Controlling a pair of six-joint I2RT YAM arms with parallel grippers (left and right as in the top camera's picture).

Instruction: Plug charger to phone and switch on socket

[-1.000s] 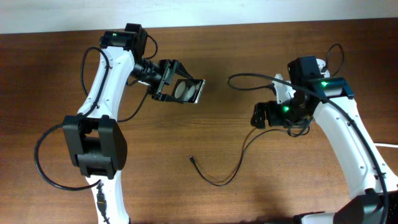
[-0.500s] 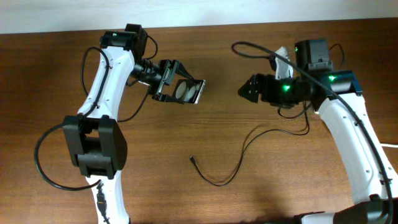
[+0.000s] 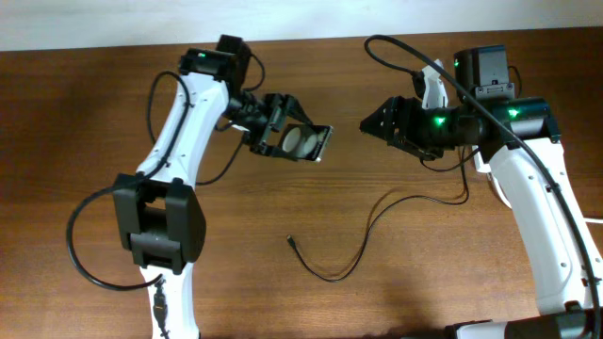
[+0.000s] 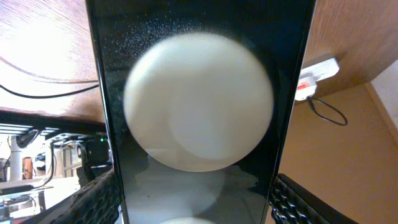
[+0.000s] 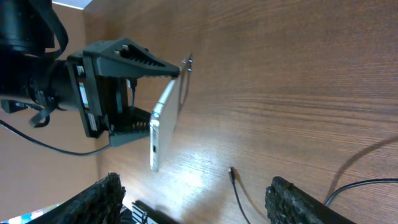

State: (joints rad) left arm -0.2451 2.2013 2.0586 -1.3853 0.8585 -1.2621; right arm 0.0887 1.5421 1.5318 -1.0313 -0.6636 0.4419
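My left gripper (image 3: pixel 283 134) is shut on the black phone (image 3: pixel 306 143) and holds it off the table with its glossy screen up. The screen fills the left wrist view (image 4: pixel 199 112) and reflects round white spots. The right wrist view shows the phone edge-on (image 5: pixel 163 121). The charger's thin black cable (image 3: pixel 363 243) lies loose on the table, its plug tip (image 3: pixel 291 241) free below the phone; the tip also shows in the right wrist view (image 5: pixel 231 174). My right gripper (image 3: pixel 370 124) is open and empty, raised, pointing left at the phone. The white socket (image 4: pixel 316 70) lies beyond, mostly hidden under my right arm in the overhead view (image 3: pixel 432 87).
The brown wooden table (image 3: pixel 283 292) carries only these things. The arms' own black cables loop beside the left arm (image 3: pixel 80 235) and above the right arm (image 3: pixel 396 47). A pale wall runs along the far edge.
My right arm has risen from near the socket and swung its open gripper leftward toward the phone. My left arm has carried the phone a little to the right. The cable tip has not moved.
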